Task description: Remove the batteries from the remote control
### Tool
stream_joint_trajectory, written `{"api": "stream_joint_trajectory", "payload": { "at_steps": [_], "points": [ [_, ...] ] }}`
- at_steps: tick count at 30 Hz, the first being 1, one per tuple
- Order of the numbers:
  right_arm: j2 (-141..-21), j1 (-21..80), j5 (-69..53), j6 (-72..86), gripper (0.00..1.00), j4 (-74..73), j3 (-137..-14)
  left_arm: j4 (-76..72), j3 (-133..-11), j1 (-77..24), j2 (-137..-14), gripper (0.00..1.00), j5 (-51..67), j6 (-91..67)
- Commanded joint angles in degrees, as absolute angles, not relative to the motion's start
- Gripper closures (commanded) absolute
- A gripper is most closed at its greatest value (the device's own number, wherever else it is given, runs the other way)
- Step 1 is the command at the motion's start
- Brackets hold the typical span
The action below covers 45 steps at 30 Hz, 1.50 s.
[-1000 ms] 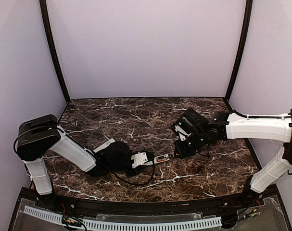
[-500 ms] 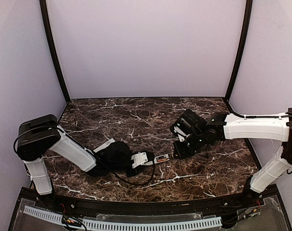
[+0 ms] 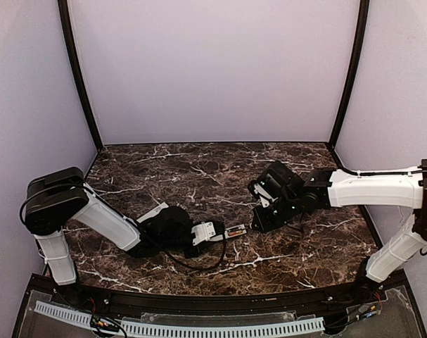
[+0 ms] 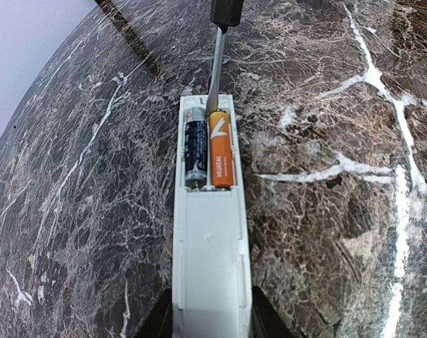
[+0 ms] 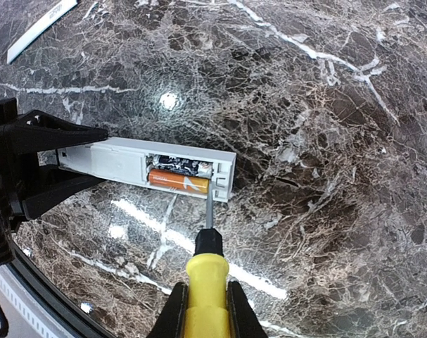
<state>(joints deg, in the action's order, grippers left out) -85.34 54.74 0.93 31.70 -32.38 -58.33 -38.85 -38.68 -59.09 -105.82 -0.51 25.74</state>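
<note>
Remote control [image 4: 209,253] clamped in left hand [image 4: 212,317]; right hand [image 5: 202,310] grips screwdriver [image 5: 206,271], tip at orange battery [image 4: 221,151] end. Lever up gently; it may slip.

Left gripper [image 3: 219,232] and right gripper [image 3: 262,223] sit low, facing each other, jaws of both clamped.

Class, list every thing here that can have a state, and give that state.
remote: compartment open
cover: off, lying apart on table
screwdriver: held, tip at compartment's end
orange battery: seated, screwdriver tip at its end
dark battery: seated
left jaws: shut on remote
right jaws: shut on screwdriver
</note>
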Motion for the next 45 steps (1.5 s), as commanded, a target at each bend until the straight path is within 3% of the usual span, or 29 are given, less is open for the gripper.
{"api": "stream_joint_trajectory", "payload": {
  "at_steps": [1,45],
  "points": [
    [-84.8,55.2,-5.3,30.5,1.0,-24.2,-54.8,-35.2,-39.3,-59.6,-104.7,1.0,2.4,26.3],
    [-87.2,49.5,-38.5,26.6,1.0,-8.2,-43.5,-35.4,-39.3,-59.6,-105.7,1.0,3.6,26.8]
  ]
}}
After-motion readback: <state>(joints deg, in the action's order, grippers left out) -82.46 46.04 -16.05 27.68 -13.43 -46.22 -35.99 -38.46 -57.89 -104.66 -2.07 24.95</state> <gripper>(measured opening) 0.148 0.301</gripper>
